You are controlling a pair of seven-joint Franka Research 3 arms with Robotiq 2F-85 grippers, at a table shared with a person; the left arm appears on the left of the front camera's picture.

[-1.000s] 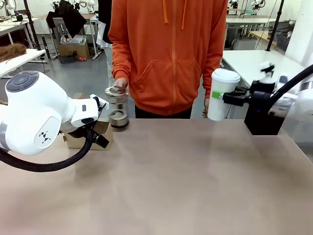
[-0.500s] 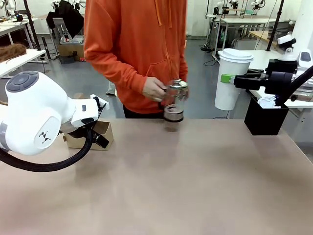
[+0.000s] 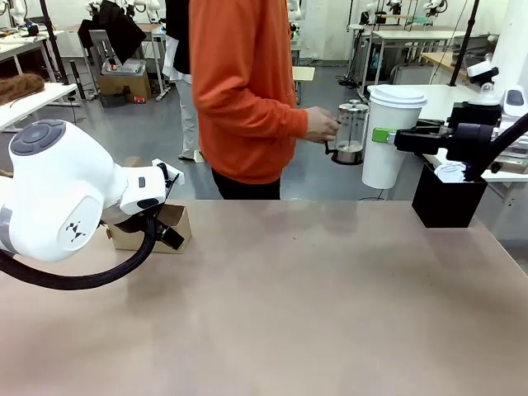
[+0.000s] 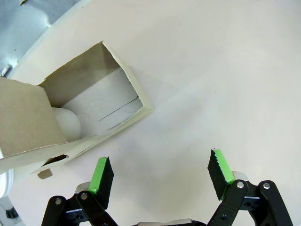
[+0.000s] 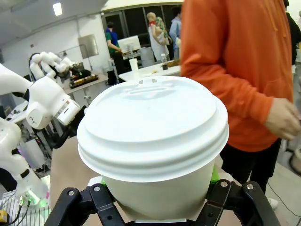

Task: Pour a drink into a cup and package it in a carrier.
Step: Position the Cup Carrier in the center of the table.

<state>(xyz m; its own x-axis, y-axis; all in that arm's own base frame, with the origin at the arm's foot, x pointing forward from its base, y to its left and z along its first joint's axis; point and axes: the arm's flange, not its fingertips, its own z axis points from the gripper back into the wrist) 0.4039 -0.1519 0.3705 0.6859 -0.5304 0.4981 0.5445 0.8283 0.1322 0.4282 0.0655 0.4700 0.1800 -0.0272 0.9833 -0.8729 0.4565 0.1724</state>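
Holding the lidded cup (image 3: 386, 161) aloft at far right, the right gripper (image 3: 382, 134) pinches its upper wall, arm reaching level. Pour looks done; packaging is left. The carrier (image 3: 157, 227) sits far left, well apart. The left gripper (image 4: 160, 167) is spread, hovering just beside it. The person's hand (image 3: 320, 125) carries the press jug (image 3: 352, 132).

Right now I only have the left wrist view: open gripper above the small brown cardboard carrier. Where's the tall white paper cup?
Observer: The tall white paper cup is clamped in the right gripper, raised at the far right of the front view.
Operator: Is it closed?
Observer: Yes. The right wrist view shows a white domed plastic lid seated on it.
Operator: What's next to it?
Observer: A person's hand holds a clear glass press jug with a metal frame in the air, just picture-left of the cup. I can't tell whether they touch.
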